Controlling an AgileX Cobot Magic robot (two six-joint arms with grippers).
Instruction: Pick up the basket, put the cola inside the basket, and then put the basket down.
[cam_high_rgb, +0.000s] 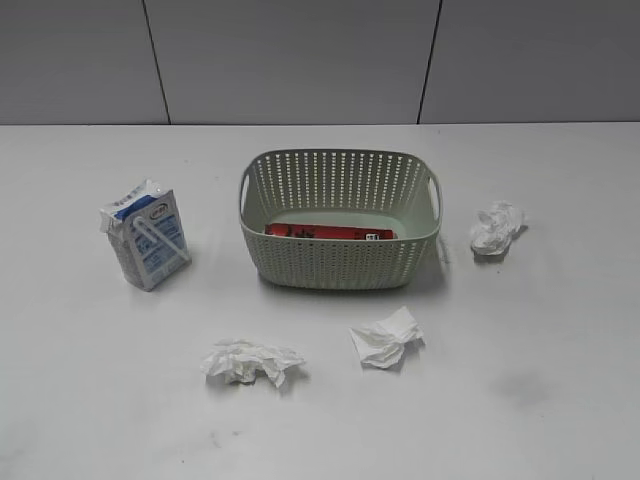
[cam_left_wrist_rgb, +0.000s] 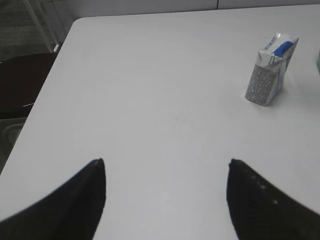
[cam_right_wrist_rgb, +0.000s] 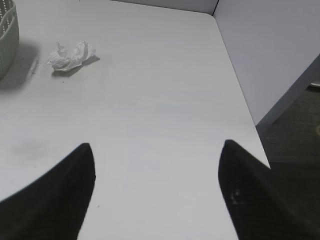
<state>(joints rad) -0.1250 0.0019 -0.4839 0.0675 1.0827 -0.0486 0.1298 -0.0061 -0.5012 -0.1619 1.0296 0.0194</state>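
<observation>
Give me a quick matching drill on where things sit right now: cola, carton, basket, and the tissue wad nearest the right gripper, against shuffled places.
Things:
1. cola
2. carton
3. basket
4. tissue wad

Places:
A. standing left of the basket
B. lying flat inside the basket
C. on the table right of the basket
D. resting on the table at centre, no gripper on it

Pairs: 1-B, 2-A, 3-D, 4-C
</observation>
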